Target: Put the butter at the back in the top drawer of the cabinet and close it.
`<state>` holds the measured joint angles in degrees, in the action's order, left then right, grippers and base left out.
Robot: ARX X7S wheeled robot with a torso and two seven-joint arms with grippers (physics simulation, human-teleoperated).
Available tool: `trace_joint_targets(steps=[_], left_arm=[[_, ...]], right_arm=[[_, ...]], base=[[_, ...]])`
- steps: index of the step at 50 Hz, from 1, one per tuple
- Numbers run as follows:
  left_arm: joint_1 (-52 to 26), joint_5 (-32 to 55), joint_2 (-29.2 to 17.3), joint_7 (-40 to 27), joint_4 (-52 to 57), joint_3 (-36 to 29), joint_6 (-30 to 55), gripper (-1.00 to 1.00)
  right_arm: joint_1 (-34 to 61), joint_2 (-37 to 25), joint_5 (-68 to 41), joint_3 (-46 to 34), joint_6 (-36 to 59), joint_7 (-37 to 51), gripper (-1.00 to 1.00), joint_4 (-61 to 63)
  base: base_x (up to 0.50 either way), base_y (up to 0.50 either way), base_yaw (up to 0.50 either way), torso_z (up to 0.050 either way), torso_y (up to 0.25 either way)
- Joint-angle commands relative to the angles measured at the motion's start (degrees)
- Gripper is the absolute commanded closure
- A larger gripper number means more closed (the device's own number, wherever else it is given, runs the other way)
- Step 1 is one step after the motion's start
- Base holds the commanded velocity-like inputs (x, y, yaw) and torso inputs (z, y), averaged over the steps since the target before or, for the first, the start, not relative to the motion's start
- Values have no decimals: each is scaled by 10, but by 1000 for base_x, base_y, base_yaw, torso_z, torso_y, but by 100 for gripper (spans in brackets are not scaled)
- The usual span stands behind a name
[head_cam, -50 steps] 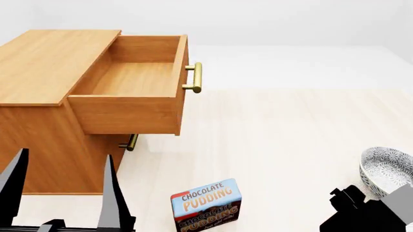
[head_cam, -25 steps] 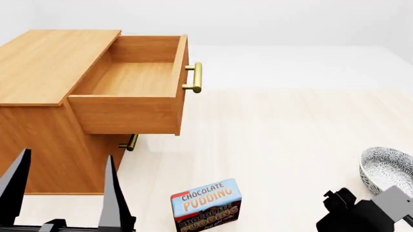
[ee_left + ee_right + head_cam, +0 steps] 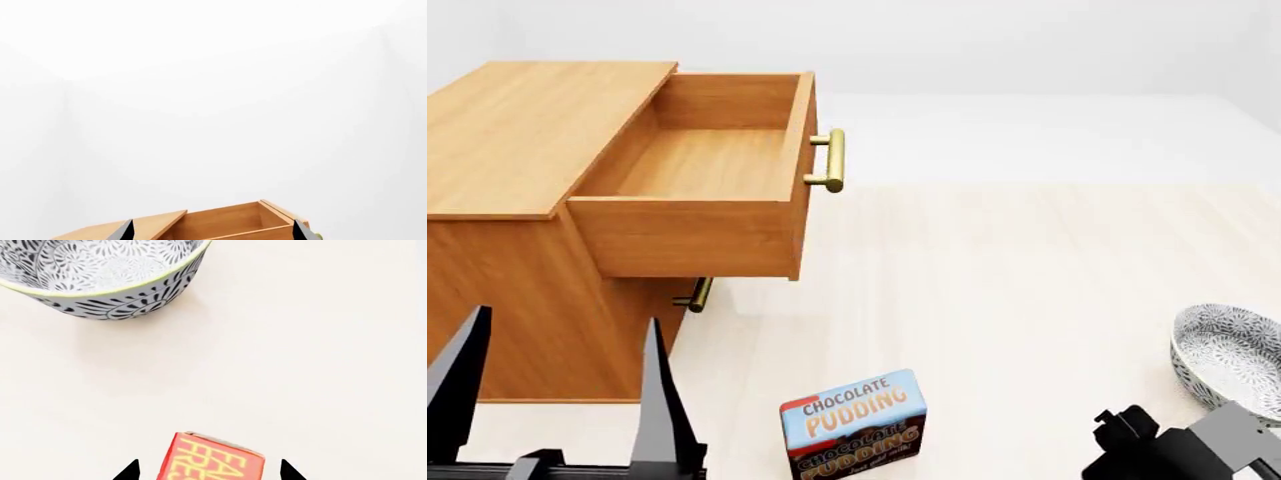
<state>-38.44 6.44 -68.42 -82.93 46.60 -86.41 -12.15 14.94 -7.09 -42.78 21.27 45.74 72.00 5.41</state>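
1. Red-orange carton, the butter (image 3: 212,460): it lies on the pale floor (image 3: 1028,280) between the right gripper (image 3: 210,471) tips, which stand spread and grasp nothing. Probably light and stiff; best pinched across its narrow sides.
2. Patterned bowl (image 3: 100,275) at 11 o'clock of it, apart.
3. The top drawer (image 3: 701,165) of the cabinet (image 3: 507,130) stands open; open floor lies between.
4. Left gripper (image 3: 554,390): spread wide, empty.

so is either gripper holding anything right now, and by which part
Nothing is held. The left gripper stands open in the air beside the light-brown wooden cabinet. The right gripper is open, fingertips either side of the small red-orange butter box, not closed on it.
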Motion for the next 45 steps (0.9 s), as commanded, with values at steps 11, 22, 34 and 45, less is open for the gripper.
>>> trace_joint_targets(steps=[11, 22, 34, 45], left_arm=[[5, 5, 1, 5, 7, 10, 10, -100], [8, 7, 3, 7, 8, 14, 15, -100], [11, 9, 5, 10, 12, 19, 21, -100], [18, 8, 6, 11, 6, 21, 16, -100]], right_arm=[[-12, 1, -4, 0, -24, -18, -100, -32], [-12, 1, -6, -3, -32, -26, -100, -48], [-15, 1, -12, -1, -36, -22, 100, -39], [-18, -7, -5, -21, -38, -25, 100, -21]], base=[[0, 0, 0, 0, 0], [0, 0, 0, 0, 0], [0, 0, 0, 0, 0], [0, 0, 0, 0, 0]])
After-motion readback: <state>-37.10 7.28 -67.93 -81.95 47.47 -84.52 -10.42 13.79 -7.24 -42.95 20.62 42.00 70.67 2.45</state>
